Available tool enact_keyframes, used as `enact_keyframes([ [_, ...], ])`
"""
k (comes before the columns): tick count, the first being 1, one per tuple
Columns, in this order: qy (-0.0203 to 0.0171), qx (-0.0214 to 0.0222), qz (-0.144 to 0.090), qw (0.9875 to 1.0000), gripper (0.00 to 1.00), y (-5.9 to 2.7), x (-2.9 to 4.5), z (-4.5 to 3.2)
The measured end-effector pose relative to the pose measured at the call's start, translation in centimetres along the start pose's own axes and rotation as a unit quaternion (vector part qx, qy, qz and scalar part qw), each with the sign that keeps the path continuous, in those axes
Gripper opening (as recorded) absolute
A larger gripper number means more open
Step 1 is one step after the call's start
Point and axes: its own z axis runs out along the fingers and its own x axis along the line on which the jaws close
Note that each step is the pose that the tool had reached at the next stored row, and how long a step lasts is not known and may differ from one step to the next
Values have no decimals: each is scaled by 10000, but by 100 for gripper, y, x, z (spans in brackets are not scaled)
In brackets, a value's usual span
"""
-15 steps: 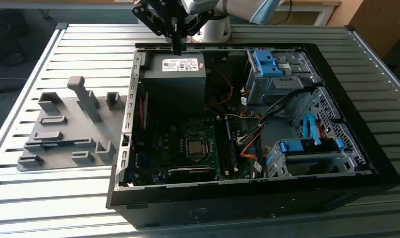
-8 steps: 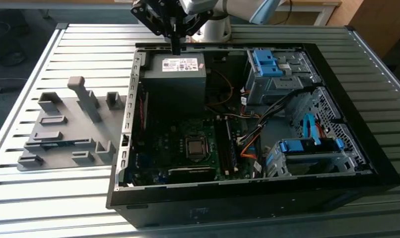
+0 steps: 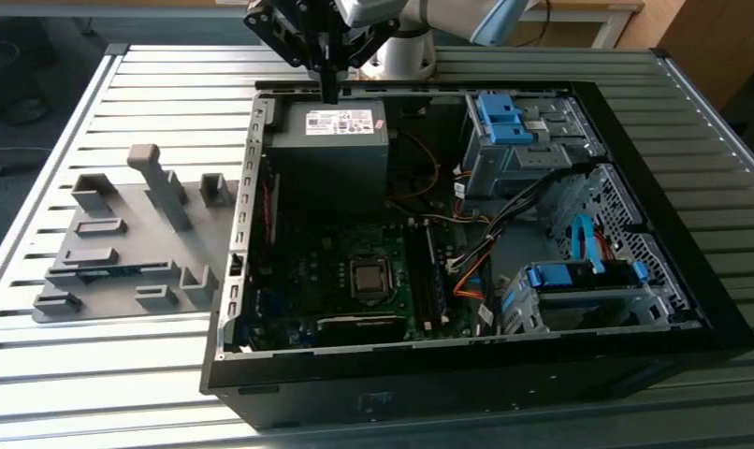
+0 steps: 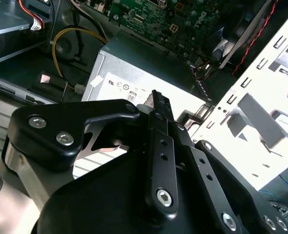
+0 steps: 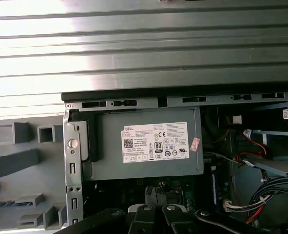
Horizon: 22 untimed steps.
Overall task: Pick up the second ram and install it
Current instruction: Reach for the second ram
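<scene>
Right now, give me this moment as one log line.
gripper: above power supply | second ram: apparently lying in grey holder | pick: not yet done

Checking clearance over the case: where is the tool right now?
In the exterior view the tool hangs over the grey power supply, in the corner of the open computer case on the exterior view's left, near the arm's base.

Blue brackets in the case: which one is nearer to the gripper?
The blue bracket near the power supply; the other bracket lies far from the gripper.
</scene>
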Motion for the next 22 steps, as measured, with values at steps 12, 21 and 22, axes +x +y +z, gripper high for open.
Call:
enact_keyframes([
  [12,0,0,0,10000,11,-2,22,-1],
  [21,0,0,0,10000,11,-7,86,-1],
  [22,0,1,0,10000,11,-7,87,-1],
])
